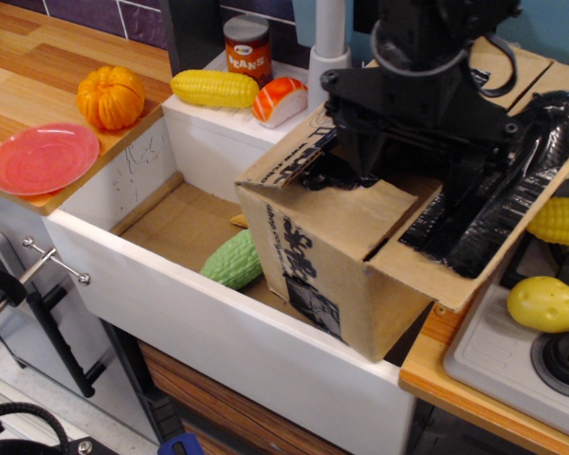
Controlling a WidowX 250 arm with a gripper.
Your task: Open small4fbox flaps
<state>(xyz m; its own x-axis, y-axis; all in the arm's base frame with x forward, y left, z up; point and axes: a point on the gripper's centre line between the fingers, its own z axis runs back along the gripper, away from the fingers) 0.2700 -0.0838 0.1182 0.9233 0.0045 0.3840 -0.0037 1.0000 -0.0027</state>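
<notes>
Over the small4fbox (346, 270) in the sink, the gripper (412, 175), spread open with nothing held, should swing the short front flap outward, keeping the box steady.

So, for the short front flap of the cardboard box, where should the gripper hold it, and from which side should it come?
Probably at the free inner edge of the short front flap, coming from above, inside the box. The flap lies almost flat, hinged along the front wall, so only that edge can be pinched and swung outward. The gripper hangs just behind it, fingers spread.
</notes>
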